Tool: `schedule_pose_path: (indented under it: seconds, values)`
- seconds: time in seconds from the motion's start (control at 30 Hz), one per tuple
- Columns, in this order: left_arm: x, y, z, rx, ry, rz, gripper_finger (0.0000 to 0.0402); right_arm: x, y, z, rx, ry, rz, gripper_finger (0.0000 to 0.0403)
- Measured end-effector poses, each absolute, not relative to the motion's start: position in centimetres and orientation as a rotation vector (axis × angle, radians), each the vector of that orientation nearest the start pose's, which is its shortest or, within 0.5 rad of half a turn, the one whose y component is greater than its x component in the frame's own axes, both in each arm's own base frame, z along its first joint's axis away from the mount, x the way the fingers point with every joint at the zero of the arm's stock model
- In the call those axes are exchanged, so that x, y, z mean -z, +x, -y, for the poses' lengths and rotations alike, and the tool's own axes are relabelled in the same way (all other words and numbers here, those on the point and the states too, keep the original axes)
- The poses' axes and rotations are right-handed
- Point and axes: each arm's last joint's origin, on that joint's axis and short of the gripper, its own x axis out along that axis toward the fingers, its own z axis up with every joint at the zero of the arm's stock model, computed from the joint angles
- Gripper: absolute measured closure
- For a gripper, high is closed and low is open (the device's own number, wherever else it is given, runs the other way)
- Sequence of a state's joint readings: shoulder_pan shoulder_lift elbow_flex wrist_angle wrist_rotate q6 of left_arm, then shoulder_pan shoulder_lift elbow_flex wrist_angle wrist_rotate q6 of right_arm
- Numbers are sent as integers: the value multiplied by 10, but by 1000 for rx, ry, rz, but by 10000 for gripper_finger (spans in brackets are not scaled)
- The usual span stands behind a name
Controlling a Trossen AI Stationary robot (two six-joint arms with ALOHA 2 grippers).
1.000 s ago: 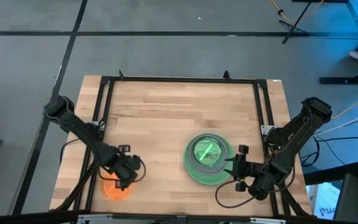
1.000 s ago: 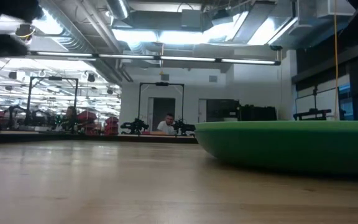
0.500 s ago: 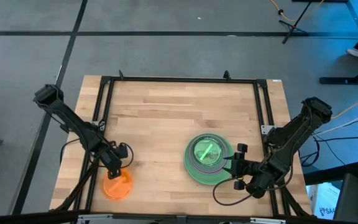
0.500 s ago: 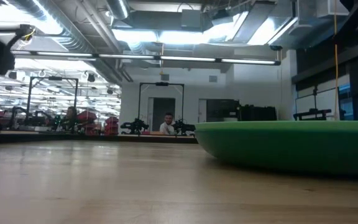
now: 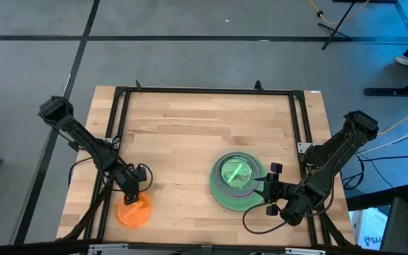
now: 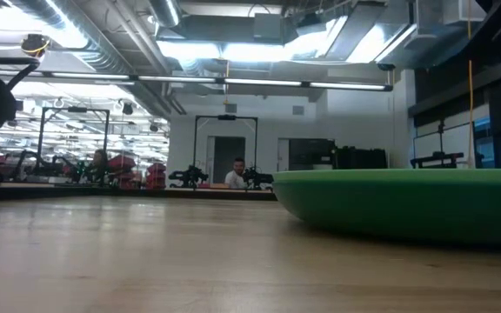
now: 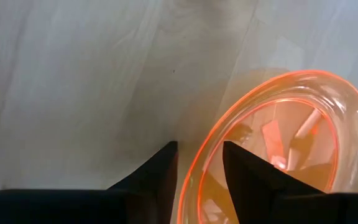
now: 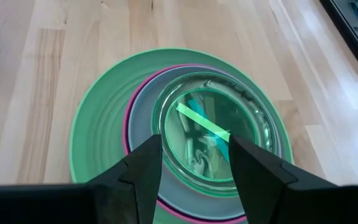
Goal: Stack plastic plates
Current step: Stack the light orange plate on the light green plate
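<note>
Both sets of jaws stand parted. On the left gripper [image 7: 197, 171], the two dark fingers [image 7: 157, 171] straddle the near rim of the orange plate [image 7: 272, 149] — one finger outside the rim, one inside — but whether they press on it cannot be told. The right gripper [image 8: 194, 165] hangs released, fingers spread on either side of the stack's middle as its own camera sees it, holding nothing.

From above, the wooden table [image 5: 190, 134] carries the stack of plates [image 5: 236, 181] right of centre, towards the front edge. Its base is the large green plate [image 8: 98, 149]. On that lies a magenta plate [image 8: 127, 134], showing only as a thin ring, then a grey plate [image 8: 143, 112], and on top the small see-through green and teal plates [image 8: 216, 124], nested — I cannot count them apart.

The orange plate lies alone near the front left corner, well apart from the stack, with the left gripper at its rear rim. The right gripper sits just beside the stack's front right edge.

At table height, only the big green plate fills the right side.
</note>
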State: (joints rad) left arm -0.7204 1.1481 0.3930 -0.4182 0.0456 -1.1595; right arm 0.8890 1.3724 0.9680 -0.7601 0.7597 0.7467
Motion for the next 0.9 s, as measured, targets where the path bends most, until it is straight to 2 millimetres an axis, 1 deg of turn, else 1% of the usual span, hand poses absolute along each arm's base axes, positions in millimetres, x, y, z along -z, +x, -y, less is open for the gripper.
schedule_pose_path:
  seconds: [0.13,0.23,0.6,0.8,0.9]
  values:
    - [-126,125,111,-58,-576,-1332,279,-239,174,-183,172,-159,-755,226]
    - [-126,125,111,-58,-568,-1327,290,-240,174,-183,177,-161,-749,226]
    - [-125,125,110,-48,-513,-1318,393,-240,174,-183,189,-151,-741,226]
    - [-126,126,110,-38,-484,-1281,396,-239,174,-182,191,-158,-745,226]
    - [-133,133,113,-50,-481,-1227,399,-240,174,-182,191,-154,-744,226]
